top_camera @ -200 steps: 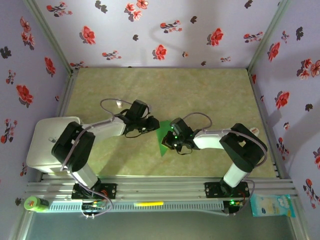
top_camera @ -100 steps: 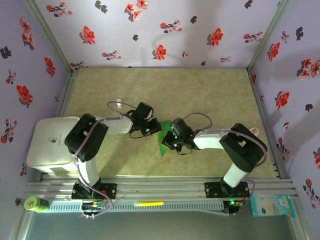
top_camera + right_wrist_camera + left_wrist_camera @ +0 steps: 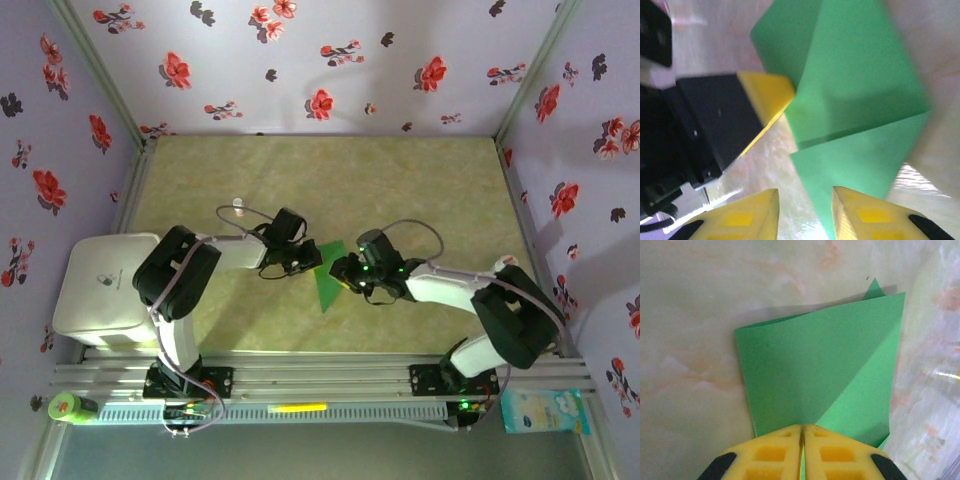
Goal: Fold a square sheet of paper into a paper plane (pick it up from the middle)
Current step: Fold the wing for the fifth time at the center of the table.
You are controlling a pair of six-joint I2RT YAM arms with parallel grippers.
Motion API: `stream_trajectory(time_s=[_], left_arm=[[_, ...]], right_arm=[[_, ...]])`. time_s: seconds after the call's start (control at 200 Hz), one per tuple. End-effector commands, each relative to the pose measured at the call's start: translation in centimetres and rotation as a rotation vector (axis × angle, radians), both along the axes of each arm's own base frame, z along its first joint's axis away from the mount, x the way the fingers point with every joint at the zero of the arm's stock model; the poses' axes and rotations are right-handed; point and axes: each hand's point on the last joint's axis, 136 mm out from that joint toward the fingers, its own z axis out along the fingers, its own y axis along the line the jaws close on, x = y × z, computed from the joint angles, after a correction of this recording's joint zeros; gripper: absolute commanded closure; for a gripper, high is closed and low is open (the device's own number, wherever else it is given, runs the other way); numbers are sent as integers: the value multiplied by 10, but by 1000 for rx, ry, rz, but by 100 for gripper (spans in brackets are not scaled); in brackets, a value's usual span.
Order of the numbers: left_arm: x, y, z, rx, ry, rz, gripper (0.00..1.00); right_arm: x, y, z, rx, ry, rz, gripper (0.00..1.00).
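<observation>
Far left: white box (image 3: 100,290) at the desk's (image 3: 420,180) left edge, and a small white bottle (image 3: 238,207) behind my left arm. Both are well clear of the work.

Left pincer (image 3: 802,432): pads pressed together on the near edge of the green paper (image 3: 810,370). There's a sliver of green in the seam, so I'm holding it.

Paper is mid-desk, between both pincers. It lies mostly flat, one edge lifted with a shadow under it.

Status: folded into overlapping triangular flaps with a diagonal crease, no narrow dart shape yet. I'd call it early-to-mid. Nose folds, centre crease and wings look left to do.

Right pincer (image 3: 805,200): narrow gap, pads apart, gripping nothing. The paper's corner is just beside one pad.

Main obstruction: the two pincers crowd each other across the paper.

Far right: pale packet (image 3: 545,410) off the desk by the frame, irrelevant.
</observation>
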Motion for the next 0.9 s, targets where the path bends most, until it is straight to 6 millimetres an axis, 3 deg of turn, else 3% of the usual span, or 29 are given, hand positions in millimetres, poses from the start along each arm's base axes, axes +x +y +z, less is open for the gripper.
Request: stream_trajectory(time_s=[0.0, 0.33, 0.895], left_arm=[[-25, 14, -20, 73, 45, -59, 90], [-38, 10, -18, 64, 25, -155, 89], [-37, 6, -12, 48, 6, -169, 88]], right_arm=[[-3, -33, -15, -67, 41, -62, 67], [0, -48, -13, -73, 41, -100, 65], [-1, -37, -28, -25, 90, -88, 66]])
